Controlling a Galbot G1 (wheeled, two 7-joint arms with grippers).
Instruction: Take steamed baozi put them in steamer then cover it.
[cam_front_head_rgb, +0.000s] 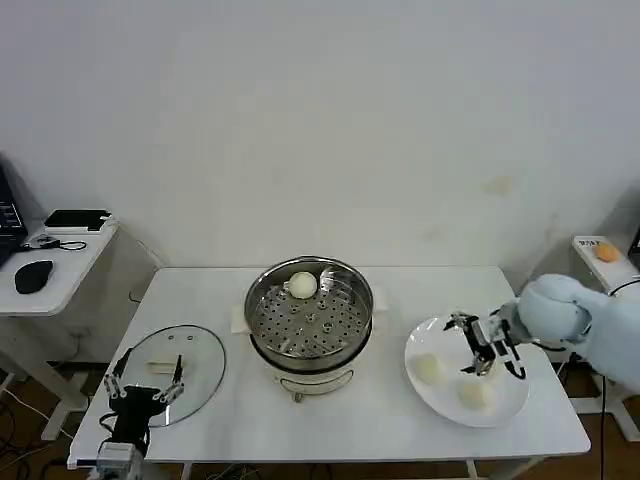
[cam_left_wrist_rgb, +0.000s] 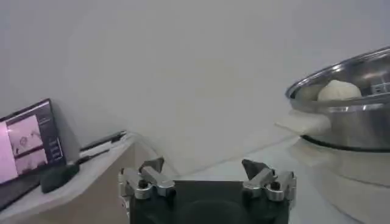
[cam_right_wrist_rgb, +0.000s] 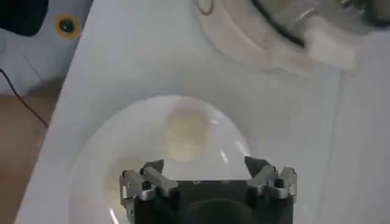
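Head view has the right gripper (cam_front_head_rgb: 490, 352) hanging over the plate (cam_front_head_rgb: 515, 405), fingers spread, empty. Two baozi (cam_front_head_rgb: 428, 369) lie there — one sits already in the steamer (cam_front_head_rgb: 310, 312). Best to drop straight down, centre a bun between the fingers, squeeze gently. Left gripper (cam_front_head_rgb: 145, 384) idles, spread, over the cover (cam_front_head_rgb: 200, 362).

**Steamer at centre, lid and plate to either side**

The round stainless-steel steamer (cam_front_head_rgb: 309, 318) stands at the middle of the white table (cam_front_head_rgb: 380, 420). One pale round baozi (cam_front_head_rgb: 302, 285) lies in it at 12 o'clock on its perforated tray. At the steamer's 9 o'clock, toward the near edge, the round clear glass cover (cam_front_head_rgb: 170, 372) lies flat. At 3 o'clock sits the flat white plate (cam_front_head_rgb: 425, 343), with two baozi on it: one (cam_front_head_rgb: 428, 369) at its 9 o'clock, another (cam_front_head_rgb: 474, 394) at 6 o'clock.
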